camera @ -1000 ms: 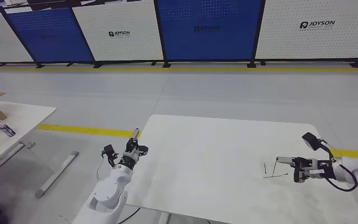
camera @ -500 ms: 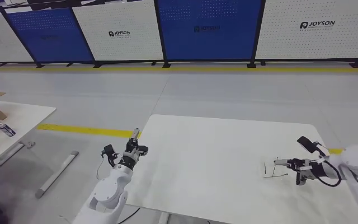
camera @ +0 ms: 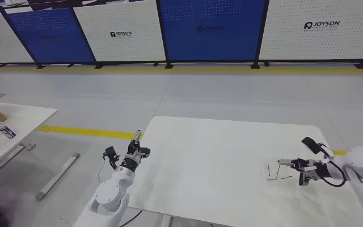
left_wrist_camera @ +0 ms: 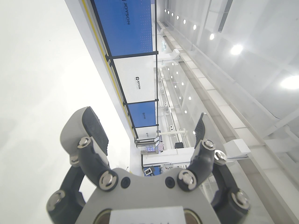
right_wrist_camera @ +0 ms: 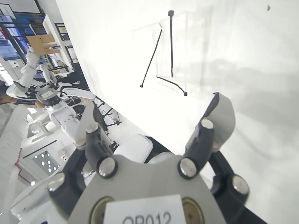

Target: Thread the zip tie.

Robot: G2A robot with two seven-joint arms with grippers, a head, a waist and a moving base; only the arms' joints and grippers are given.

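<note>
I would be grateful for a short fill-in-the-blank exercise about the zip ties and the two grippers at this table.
1. ___ black zip ties lie on the white table.
2. The left gripper and the right gripper both have their jaws ___.
3. The zip ties lie far nearer the gripper on the robot's ___ side.
Missing words: three; open; right.

Beyond my white table (camera: 227,164) stretches pale grey floor (camera: 187,93); past that, a yellow line (camera: 187,70) runs before blue and white pegboard panels (camera: 210,28).
</note>
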